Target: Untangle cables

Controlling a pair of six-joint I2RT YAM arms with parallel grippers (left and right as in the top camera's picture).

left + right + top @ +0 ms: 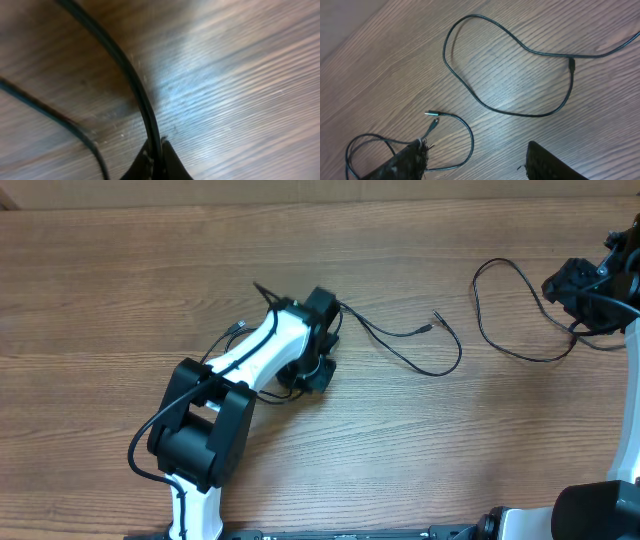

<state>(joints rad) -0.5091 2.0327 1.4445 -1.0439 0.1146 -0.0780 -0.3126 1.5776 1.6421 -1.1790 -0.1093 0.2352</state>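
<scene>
Wooden tabletop (430, 470) fills every view, bare apart from the arms and the cords. Toward the upper right of the overhead frame one cable (483, 328) lies by itself in an open loop that does not cross itself. It is well apart from the rest, and one end runs in beside the right gripper (476, 161). That gripper's jaws stand wide in its wrist view with nothing between them, so it is released and empty.

Near the centre of the overhead frame the other cables (400, 336) spread out from under the left arm (260, 350). Strands with small plug tips trail to its right, and a shorter end pokes out to its upper left. The left gripper (156, 162) is clenched on one of these, a black cord pinched at the bottom centre of its wrist view. A second strand (50, 114) lies on the wood at the left of that frame.

By my reading the job is partly done: one cord looks freed and laid aside. What is left is to draw the central group apart. The arm hides whether those cords cross beneath it, and I cannot tell how many there are
</scene>
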